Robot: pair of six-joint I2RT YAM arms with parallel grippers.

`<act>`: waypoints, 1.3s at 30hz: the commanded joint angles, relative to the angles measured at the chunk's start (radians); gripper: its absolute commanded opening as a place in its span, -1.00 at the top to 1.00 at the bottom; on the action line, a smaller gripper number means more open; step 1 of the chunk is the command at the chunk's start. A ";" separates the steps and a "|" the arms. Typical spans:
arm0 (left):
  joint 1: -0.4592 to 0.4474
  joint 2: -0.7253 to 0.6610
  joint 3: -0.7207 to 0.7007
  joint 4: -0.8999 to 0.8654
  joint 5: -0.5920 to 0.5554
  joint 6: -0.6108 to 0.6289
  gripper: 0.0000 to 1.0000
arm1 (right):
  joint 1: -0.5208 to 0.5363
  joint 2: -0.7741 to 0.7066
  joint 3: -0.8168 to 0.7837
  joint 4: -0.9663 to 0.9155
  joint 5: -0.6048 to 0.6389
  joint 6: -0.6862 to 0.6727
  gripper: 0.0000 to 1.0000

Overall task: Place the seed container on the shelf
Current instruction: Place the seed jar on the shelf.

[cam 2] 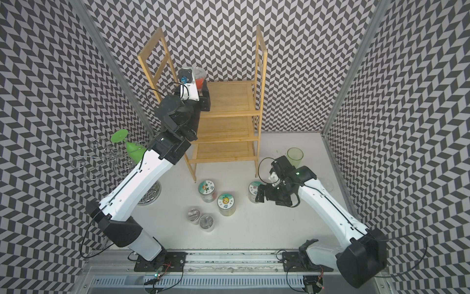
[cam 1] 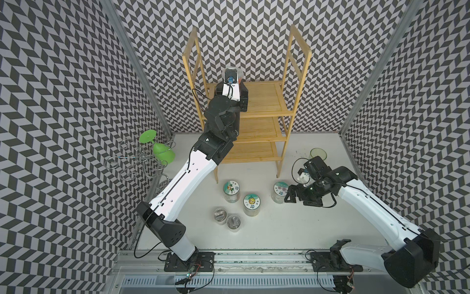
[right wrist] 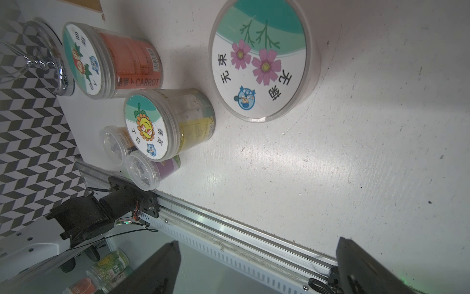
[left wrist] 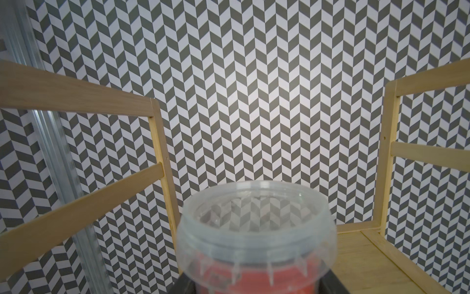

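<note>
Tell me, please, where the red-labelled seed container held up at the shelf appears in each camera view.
Top view: the seed container peeks out behind the wrist, at the back corner of the shelf's top tier.
Top view: same corner, with its red label plainer.
Left wrist: close up and blurred, between the side frames.
Right wrist: not in it.
Shared landmark: the shelf's top board.

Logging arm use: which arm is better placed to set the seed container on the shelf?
Left. The left gripper holds the seed container at the top board of the shelf; the right gripper hangs open, low by the jars.
</note>
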 commanded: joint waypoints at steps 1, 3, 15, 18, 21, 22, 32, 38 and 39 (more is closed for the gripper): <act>0.012 0.004 0.034 -0.017 -0.045 -0.012 -0.19 | -0.004 -0.036 0.002 0.017 0.014 -0.016 -0.99; 0.020 0.004 0.031 -0.016 -0.052 -0.009 -0.19 | -0.004 -0.040 -0.002 0.020 0.013 -0.016 -1.00; 0.046 -0.017 -0.030 0.000 -0.075 0.016 -0.22 | -0.004 -0.058 -0.017 0.019 0.014 -0.017 -0.99; 0.050 -0.028 -0.050 0.003 -0.078 0.016 -0.22 | -0.005 -0.064 -0.026 0.020 0.013 -0.018 -0.99; 0.054 -0.036 -0.061 0.002 -0.081 0.021 -0.23 | -0.005 -0.066 -0.027 0.020 0.011 -0.018 -0.99; 0.057 -0.038 -0.063 0.003 -0.082 0.022 -0.23 | -0.005 -0.066 -0.027 0.019 0.011 -0.017 -0.99; 0.079 -0.064 -0.088 0.002 -0.085 0.047 -0.25 | -0.005 -0.068 -0.033 0.023 0.005 -0.018 -0.99; 0.089 -0.059 -0.083 -0.001 -0.083 0.057 -0.28 | -0.005 -0.070 -0.031 0.024 0.005 -0.019 -0.99; 0.089 -0.059 -0.085 -0.002 -0.082 0.056 -0.28 | -0.005 -0.069 -0.031 0.024 0.005 -0.019 -0.99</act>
